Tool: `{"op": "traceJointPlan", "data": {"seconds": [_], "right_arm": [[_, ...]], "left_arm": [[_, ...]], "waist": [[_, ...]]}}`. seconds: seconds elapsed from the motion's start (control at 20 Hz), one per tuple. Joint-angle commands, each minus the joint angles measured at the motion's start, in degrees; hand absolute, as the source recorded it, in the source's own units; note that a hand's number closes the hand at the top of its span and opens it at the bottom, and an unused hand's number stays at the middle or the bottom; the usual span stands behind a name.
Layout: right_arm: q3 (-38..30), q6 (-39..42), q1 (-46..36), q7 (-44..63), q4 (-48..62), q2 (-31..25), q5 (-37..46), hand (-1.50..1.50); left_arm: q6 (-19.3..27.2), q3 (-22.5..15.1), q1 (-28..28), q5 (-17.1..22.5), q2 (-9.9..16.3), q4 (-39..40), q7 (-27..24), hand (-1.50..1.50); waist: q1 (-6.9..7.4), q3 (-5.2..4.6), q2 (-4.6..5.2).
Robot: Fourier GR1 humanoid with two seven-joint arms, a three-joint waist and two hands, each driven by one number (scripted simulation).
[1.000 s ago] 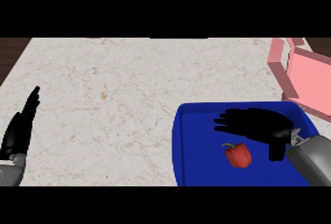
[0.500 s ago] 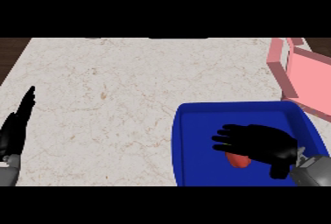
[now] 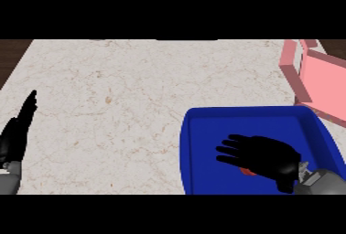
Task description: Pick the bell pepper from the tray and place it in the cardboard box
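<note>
A blue tray (image 3: pixel 202 151) sits at the lower right of the counter. In it lies the red bell pepper (image 3: pixel 246 172), almost wholly hidden; only a small red edge shows under my right hand (image 3: pixel 267 158). That hand lies spread over the pepper, palm down, fingers pointing left and still fairly straight. The pink cardboard box (image 3: pixel 323 82) stands open at the right edge, behind the tray. My left hand (image 3: pixel 19 130) rests at the left edge, fingers straight and pointing up.
The pale marble counter (image 3: pixel 135 100) stretches from the left edge to the tray. Dark floor shows beyond its upper left corner. The box's near flap comes close to the tray's far right corner.
My right hand has drawn back toward the lower edge and settled over the pepper, which was plainly visible a second ago and is now nearly covered. The left hand stays put.
</note>
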Motion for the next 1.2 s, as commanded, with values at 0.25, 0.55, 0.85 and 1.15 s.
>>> {"op": "traceJointPlan", "data": {"seconds": [0.25,0.55,0.85,1.15], "right_arm": [[-0.8,-4.1,1.5,1.4,7.1,7.1,7.1,1.50],[-2.4,-19.7,-1.2,-2.6,13.3,10.0,9.5,1.50],[-26.8,-19.8,-1.6,-12.1,22.3,-6.3,-6.2,1.50],[-40.2,-19.3,-4.2,-17.1,36.0,-15.2,-13.6,1.50]], "left_arm": [[-2.5,3.4,0.8,-1.9,-1.0,-1.4,0.6,0.00],[-3.7,3.3,0.3,-2.4,-0.1,-3.1,2.6,0.00],[-1.6,3.3,-0.4,-2.5,-1.8,-1.3,1.6,0.00],[-1.4,3.0,-0.4,-2.3,-2.6,-2.1,0.7,0.00]], "waist": [[0.09,0.02,0.03],[0.29,0.05,0.05],[-1.53,0.52,1.09],[-0.63,1.00,2.03]]}}
